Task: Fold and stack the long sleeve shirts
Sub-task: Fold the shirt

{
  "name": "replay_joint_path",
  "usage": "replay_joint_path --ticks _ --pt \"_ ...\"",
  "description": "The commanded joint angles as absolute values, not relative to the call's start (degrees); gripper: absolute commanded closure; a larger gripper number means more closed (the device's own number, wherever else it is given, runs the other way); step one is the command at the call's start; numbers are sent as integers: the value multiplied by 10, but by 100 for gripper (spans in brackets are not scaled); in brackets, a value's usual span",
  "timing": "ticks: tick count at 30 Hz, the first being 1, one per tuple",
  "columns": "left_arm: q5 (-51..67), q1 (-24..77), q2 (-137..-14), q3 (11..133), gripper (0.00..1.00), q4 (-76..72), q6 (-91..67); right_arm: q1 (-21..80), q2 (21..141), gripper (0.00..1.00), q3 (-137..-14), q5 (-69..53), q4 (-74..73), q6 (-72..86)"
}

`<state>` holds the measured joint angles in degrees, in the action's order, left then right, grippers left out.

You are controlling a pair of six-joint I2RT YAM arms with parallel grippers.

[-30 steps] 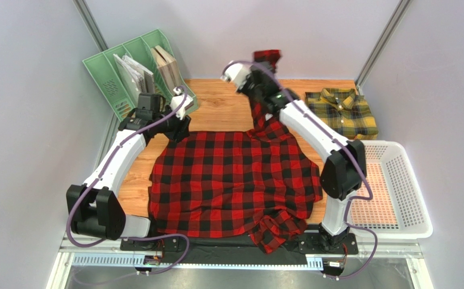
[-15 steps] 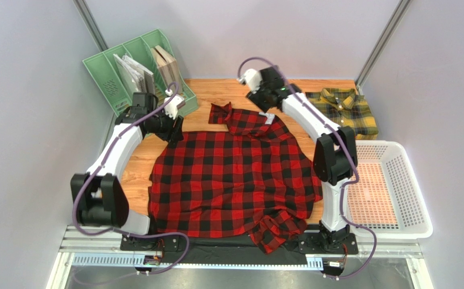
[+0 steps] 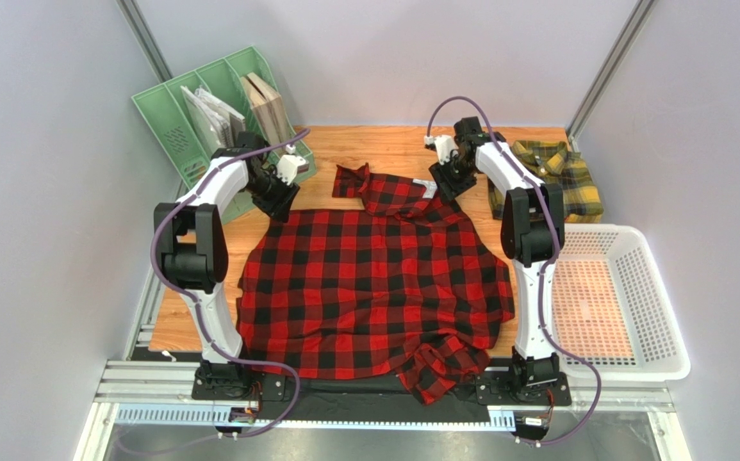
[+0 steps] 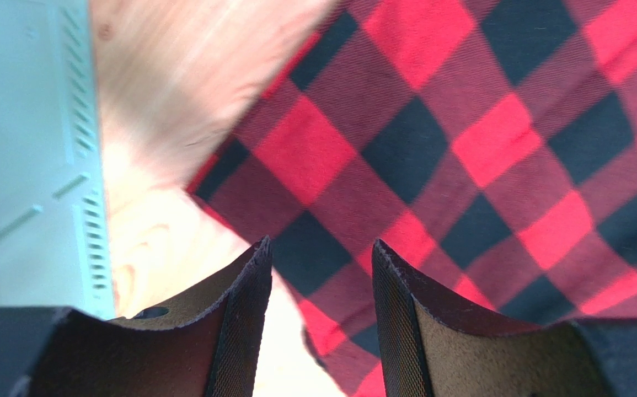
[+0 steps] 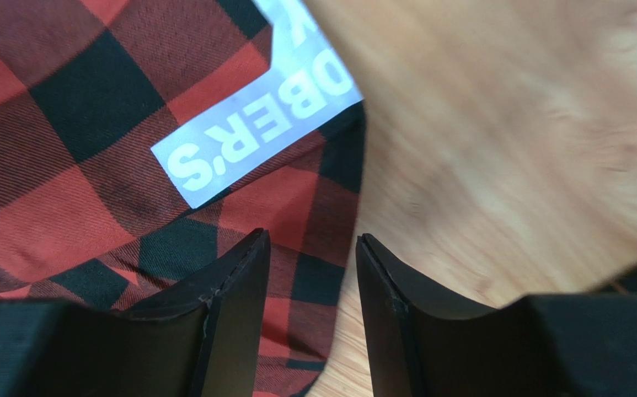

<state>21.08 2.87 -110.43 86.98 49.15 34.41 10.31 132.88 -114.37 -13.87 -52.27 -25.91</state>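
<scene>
The red-and-black check shirt (image 3: pixel 374 283) lies spread across the wooden table (image 3: pixel 364 154), its far part folded over near the back with a white lettered strip (image 5: pixel 255 132). My left gripper (image 3: pixel 280 197) is open just above the shirt's far left corner (image 4: pixel 429 141), holding nothing. My right gripper (image 3: pixel 444 182) is open above the shirt's far right edge (image 5: pixel 131 165), holding nothing. The yellow-and-dark-green check shirt (image 3: pixel 549 179) lies folded at the back right, partly behind the right arm.
A green file rack (image 3: pixel 212 110) with papers stands at the back left, close to the left gripper; its wall shows in the left wrist view (image 4: pixel 23 157). A white basket (image 3: pixel 624 303) sits at the right. A bunched sleeve (image 3: pixel 441 363) hangs at the near edge.
The right gripper had lifted the shirt's far part, laid it down folded and let go, then moved right. The left gripper slid slightly toward the rack at the shirt's corner.
</scene>
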Motion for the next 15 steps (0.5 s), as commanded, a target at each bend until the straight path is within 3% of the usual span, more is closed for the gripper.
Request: replay_joint_path --ticks 1,15 --pt "184 25 -1129 917 46 504 383 105 1330 53 -1135 -150 -529 -250" --pt "145 41 -1208 963 48 485 483 96 1361 61 -1142 -156 -530 -231"
